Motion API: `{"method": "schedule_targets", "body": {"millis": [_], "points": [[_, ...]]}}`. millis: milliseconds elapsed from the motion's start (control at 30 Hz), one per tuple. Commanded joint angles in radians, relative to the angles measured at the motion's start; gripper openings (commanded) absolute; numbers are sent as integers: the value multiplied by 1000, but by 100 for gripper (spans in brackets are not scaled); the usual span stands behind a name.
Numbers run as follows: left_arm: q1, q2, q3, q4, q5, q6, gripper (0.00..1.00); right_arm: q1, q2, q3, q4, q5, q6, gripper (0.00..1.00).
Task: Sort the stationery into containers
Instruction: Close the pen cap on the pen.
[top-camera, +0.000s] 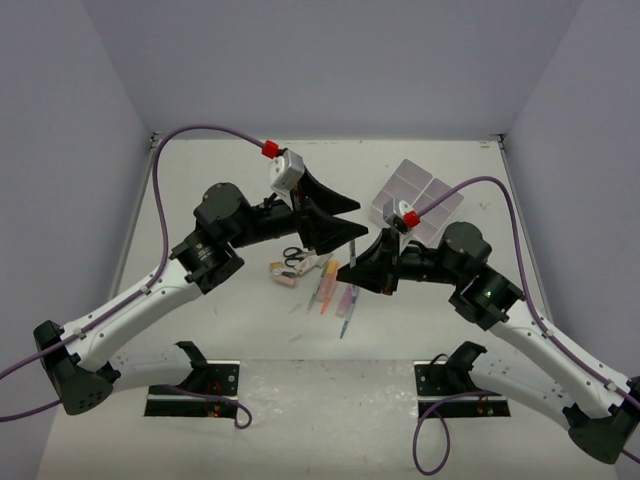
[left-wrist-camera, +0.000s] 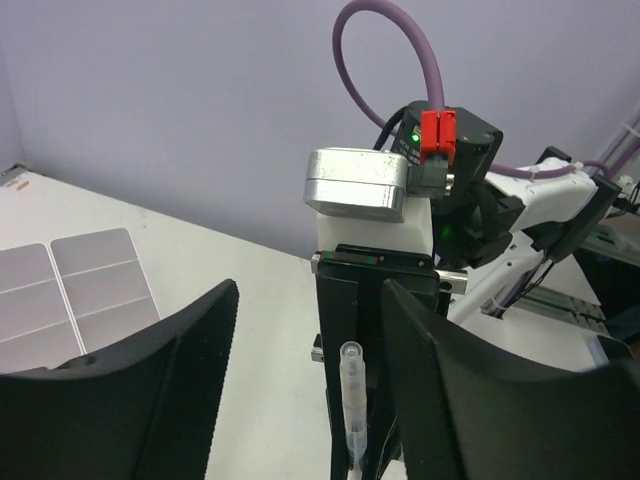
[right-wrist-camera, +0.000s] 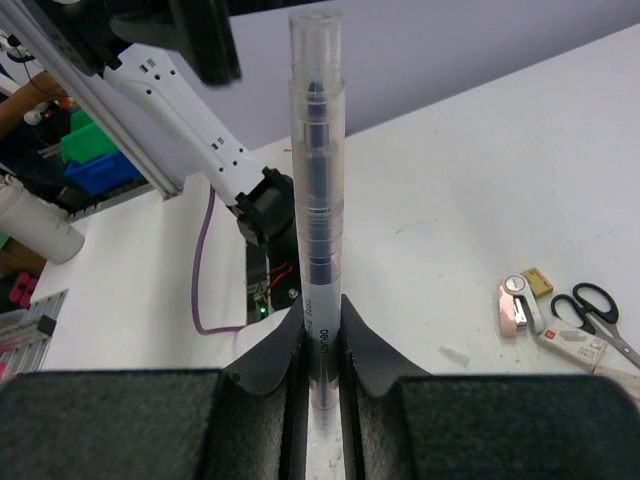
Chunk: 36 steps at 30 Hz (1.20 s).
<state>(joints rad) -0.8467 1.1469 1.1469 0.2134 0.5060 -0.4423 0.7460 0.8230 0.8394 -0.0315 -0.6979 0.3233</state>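
Black right hand (right-wrist-camera: 320, 345) pinching upright pen (right-wrist-camera: 316, 200), left hand (left-wrist-camera: 305, 390) spread wide

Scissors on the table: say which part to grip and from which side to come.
I would take the scissors by the narrow part just past the black handle loops, coming straight down with the jaws across it. They lie flat on the table, so only the top is free, and a white eraser lies close beside the blades.
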Motion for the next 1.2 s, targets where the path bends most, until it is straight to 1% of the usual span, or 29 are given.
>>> {"method": "schedule_targets", "body": {"millis": [0, 67, 133, 167, 200, 233, 267, 300, 333, 367, 533, 700, 800, 1033, 1167], "points": [[-2, 9, 29, -14, -3, -3, 58, 0, -19, 1, 5, -5, -23, 0], [-2, 11, 17, 6, 35, -18, 58, 0, -22, 3, 1, 2, -21, 0], [-2, 14, 7, 23, 76, -32, 54, 0, -24, 4, -1, 18, -18, 0], [-2, 13, -1, 35, 94, -39, 51, 0, -25, 6, -1, 23, -16, 0], [-2, 10, -13, 51, 116, -46, 44, 0, -27, 8, -2, 31, -14, 0], [-3, 10, -22, 56, 122, -49, 35, 0, -27, 12, -1, 32, -13, 0], [-3, 10, -26, 57, 124, -51, 32, 0, -27, 13, -1, 32, -13, 0], [-3, 10, -33, 61, 127, -54, 21, 0, -27, 17, -1, 36, -12, 0], [-3, 9, -43, 66, 131, -57, 6, 1, -27, 23, -2, 43, -10, 0], [-3, 7, -48, 71, 133, -60, 1, 0, -27, 26, -2, 49, -9, 0], [-3, 0, -76, 89, 141, -75, 0, 0, -17, 63, -6, 75, -6, 0], [-6, -18, -165, 105, 103, -101, 0, -8, 15, 133, -13, 167, -22, 0], [-9, -22, -235, 149, 112, -124, 0, -29, 46, 179, -12, 168, -20, 0], [-34, -41, -319, 184, 123, -133, 0, -80, 145, 305, -12, 138, -6, 0], [-47, -39, -353, 205, 133, -140, 0, -83, 183, 361, -15, 130, 0, 0]]}}
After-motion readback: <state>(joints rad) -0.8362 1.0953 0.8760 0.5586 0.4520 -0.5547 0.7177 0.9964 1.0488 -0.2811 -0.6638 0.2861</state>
